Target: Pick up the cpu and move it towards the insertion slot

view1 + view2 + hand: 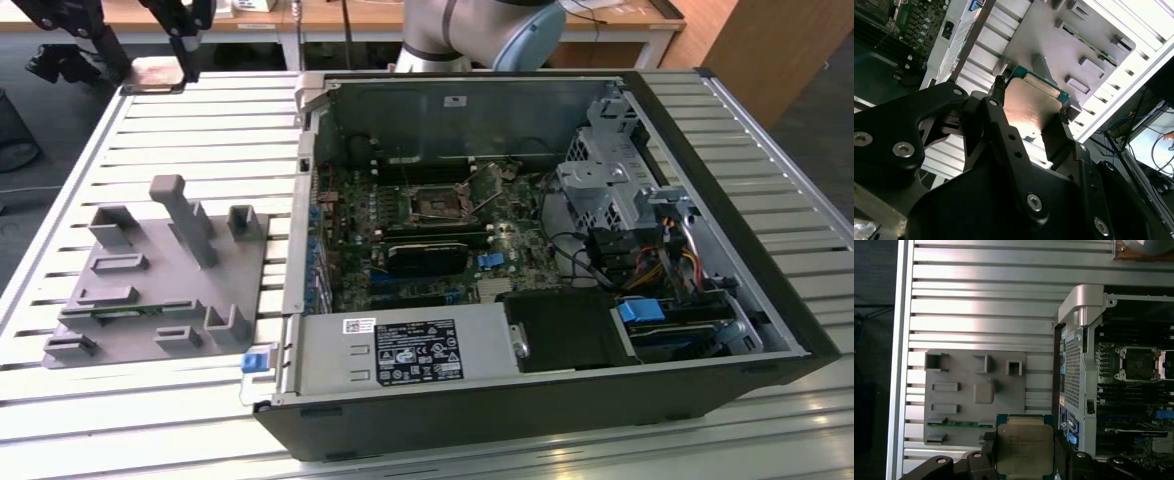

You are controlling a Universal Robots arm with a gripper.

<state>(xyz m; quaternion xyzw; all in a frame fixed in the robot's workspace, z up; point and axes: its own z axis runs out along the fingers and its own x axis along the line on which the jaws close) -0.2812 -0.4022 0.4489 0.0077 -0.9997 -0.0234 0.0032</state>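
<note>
two black fingers of the gripper (1025,460) are clamped on opposite edges of the cpu (1025,449) in the first wrist view, holding it above the grey fixture block (974,395) on the slatted table (984,300), well apart from the insertion slot (1140,363) inside the open computer case (1081,305). in the second wrist view the gripper (1029,107) pinches the cpu (1029,110) by its sides, its metal top catching light. in the exterior view the insertion slot (437,203) sits on the motherboard, with the grey fixture block (160,275) near the table's edge at the exterior view's left.

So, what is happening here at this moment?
The robot arm's hand is holding the cpu by its edges, lifted above the slatted table. Below it lies the grey holder tray, beside the open computer case. The insertion slot on the board inside the case has nothing in it, and the cpu is not yet over it.
</note>
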